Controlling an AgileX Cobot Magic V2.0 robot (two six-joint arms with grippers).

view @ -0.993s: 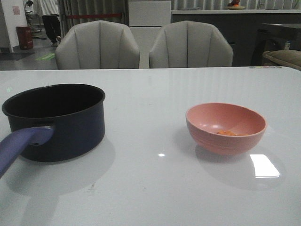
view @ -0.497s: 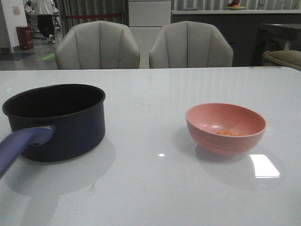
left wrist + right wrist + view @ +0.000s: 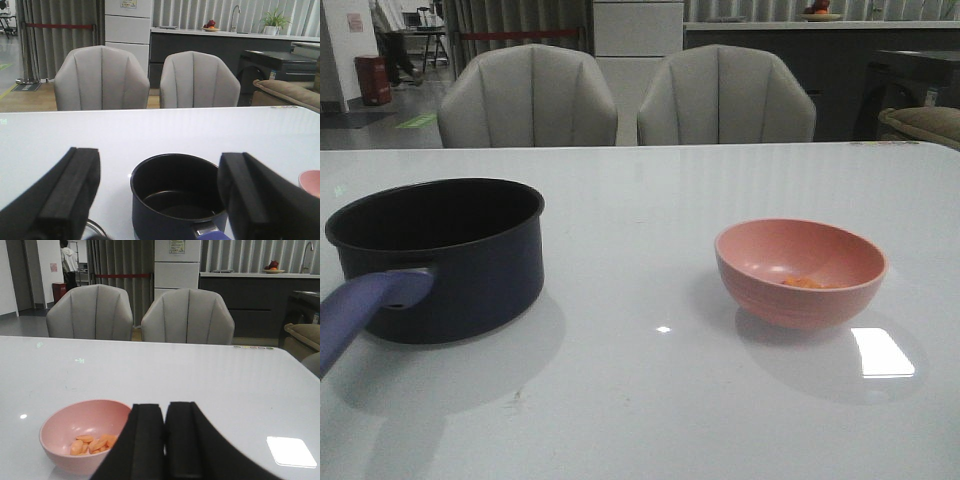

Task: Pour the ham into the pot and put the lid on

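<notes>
The dark navy pot [image 3: 435, 255] stands on the left of the white table [image 3: 640, 400], its purple-blue handle [image 3: 365, 310] pointing toward me. The ham [image 3: 803, 283], several orange slices, lies in the pink bowl [image 3: 800, 272] on the right. No gripper shows in the front view. My left gripper [image 3: 159, 167] is open and empty, just short of the pot [image 3: 175, 195]. My right gripper [image 3: 165, 412] is nearly shut and empty, beside the bowl [image 3: 75, 425] with the ham [image 3: 92, 443]. A thin curved edge [image 3: 95, 229] beside the pot may be the lid; otherwise the lid is out of view.
Two grey chairs [image 3: 625, 95] stand behind the table's far edge. The bowl's rim [image 3: 311, 181] shows at the side of the left wrist view. A bright reflection [image 3: 882, 352] lies on the table near the bowl.
Nothing on the table has moved. Only a person far in the background has walked to the left.
</notes>
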